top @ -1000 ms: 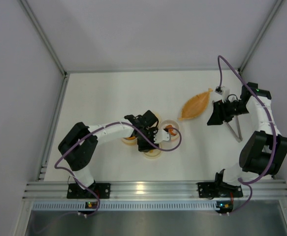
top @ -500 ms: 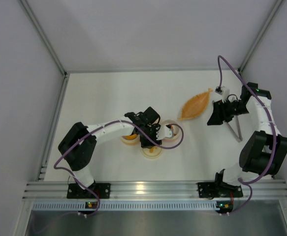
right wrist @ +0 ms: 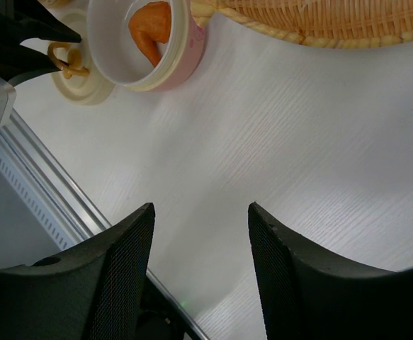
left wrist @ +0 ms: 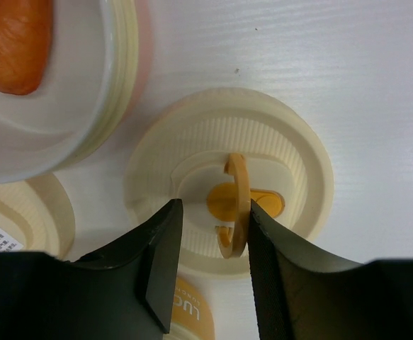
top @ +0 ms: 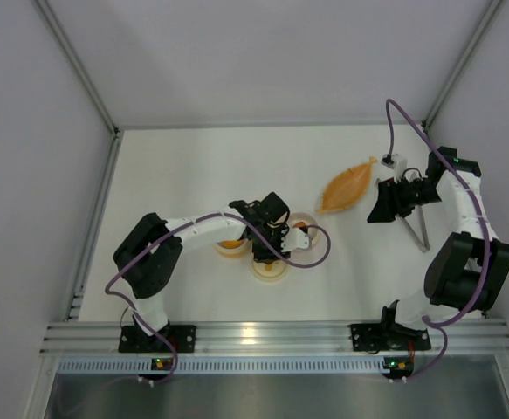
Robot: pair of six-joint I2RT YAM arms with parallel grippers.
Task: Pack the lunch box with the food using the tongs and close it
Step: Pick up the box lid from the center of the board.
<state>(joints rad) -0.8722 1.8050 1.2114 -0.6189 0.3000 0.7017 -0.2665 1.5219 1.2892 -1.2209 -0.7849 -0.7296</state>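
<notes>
My left gripper [left wrist: 211, 212] hangs over a cream lid [left wrist: 227, 177] and stands open around its upright orange ring handle [left wrist: 236, 205]. The right finger touches the ring and the left finger is clear of it. From above, that gripper [top: 271, 246] sits between the yellow-orange tub [top: 229, 248], the lid [top: 269, 270] and the pink tub [top: 305, 229]. The pink tub [right wrist: 146, 42] is uncovered and holds an orange food piece [right wrist: 153, 32]. The tongs [top: 416, 229] lie on the table beside my right gripper [top: 378, 209], which is open and empty [right wrist: 200, 234].
An orange woven leaf-shaped dish [top: 348, 186] lies between the tubs and the right arm, and its rim [right wrist: 319, 21] shows in the right wrist view. Another cream piece with a label [left wrist: 22, 219] lies to the left of the left fingers. The metal rail [top: 271, 336] runs along the near edge.
The left gripper has shifted slightly right over the lid, and its jaws have narrowed around the ring handle. The right arm has not moved.
</notes>
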